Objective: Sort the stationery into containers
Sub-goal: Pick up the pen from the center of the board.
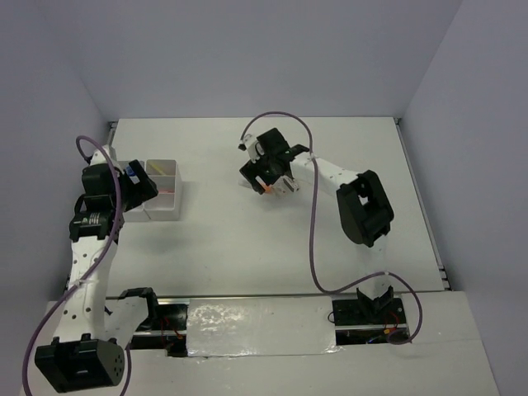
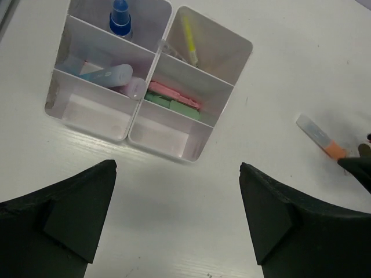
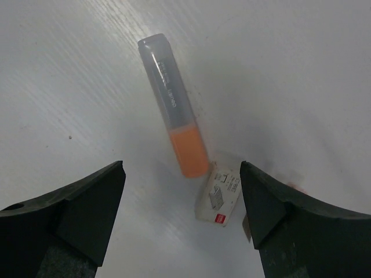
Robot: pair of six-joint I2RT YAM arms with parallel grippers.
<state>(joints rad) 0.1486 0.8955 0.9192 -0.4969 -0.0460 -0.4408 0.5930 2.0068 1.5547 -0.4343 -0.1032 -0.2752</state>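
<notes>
The white organizer (image 2: 164, 145) stands on the table's left side (image 1: 162, 213). Its compartments hold a blue-capped bottle (image 2: 120, 17), a yellow pen (image 2: 189, 36), a pastel blue marker (image 2: 108, 74) and pink and green items (image 2: 172, 97). My left gripper (image 2: 178, 168) hovers open and empty above it. An orange-tipped marker (image 3: 175, 124) lies flat near the table's middle, a small white box (image 3: 219, 196) touching its orange end. My right gripper (image 3: 182, 168) hangs open right above them, jaws either side of the marker's tip and the box, gripping nothing.
The two front compartments of the organizer are bare. In the top view, the right arm (image 1: 363, 206) stretches across the table's right half and a purple cable (image 1: 315, 239) loops beside it. White walls close off the far side.
</notes>
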